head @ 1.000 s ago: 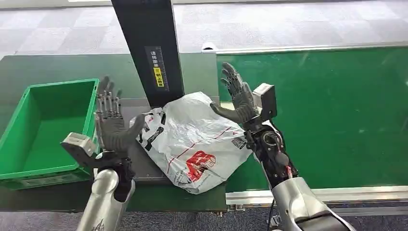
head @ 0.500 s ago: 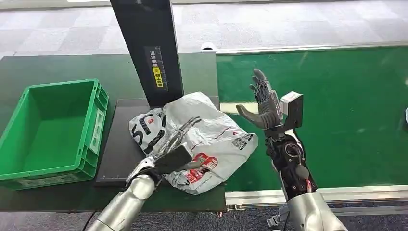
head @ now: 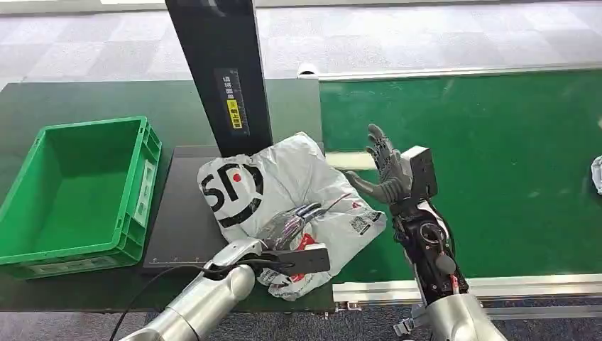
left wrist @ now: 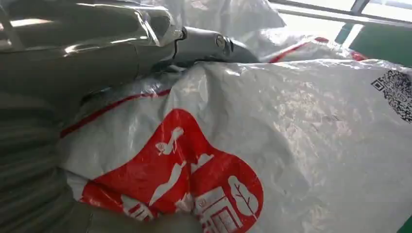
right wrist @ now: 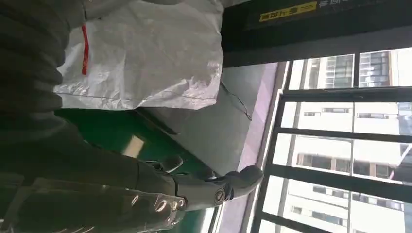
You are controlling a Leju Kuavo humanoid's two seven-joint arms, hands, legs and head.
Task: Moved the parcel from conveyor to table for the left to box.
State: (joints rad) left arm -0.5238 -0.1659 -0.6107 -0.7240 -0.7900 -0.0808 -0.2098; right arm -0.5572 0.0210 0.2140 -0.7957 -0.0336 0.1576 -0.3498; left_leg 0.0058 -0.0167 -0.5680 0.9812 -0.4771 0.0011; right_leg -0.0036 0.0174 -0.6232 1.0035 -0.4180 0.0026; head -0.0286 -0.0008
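Note:
The parcel (head: 284,181) is a white plastic bag with black and red print, lying on the black plate (head: 181,220) at the foot of the dark post, its right end over the conveyor's edge. My left hand (head: 289,219) reaches across its near end and grips the crumpled plastic; in the left wrist view a finger reaches over the parcel (left wrist: 272,145), which hides its tip. My right hand (head: 383,169) stands upright beside the parcel's right end, fingers spread, holding nothing. The right wrist view shows the parcel (right wrist: 145,58) just past that hand (right wrist: 194,191).
A green bin (head: 71,188) stands open on the dark table to the left of the plate. The black post (head: 220,71) rises right behind the parcel. The green conveyor belt (head: 490,163) stretches to the right, with a small white item (head: 596,174) at its far right edge.
My left hand swung down from upright onto the parcel and closed on its near end; the parcel bunched up and its black logo turned upward. My right hand drew slightly away to the right.

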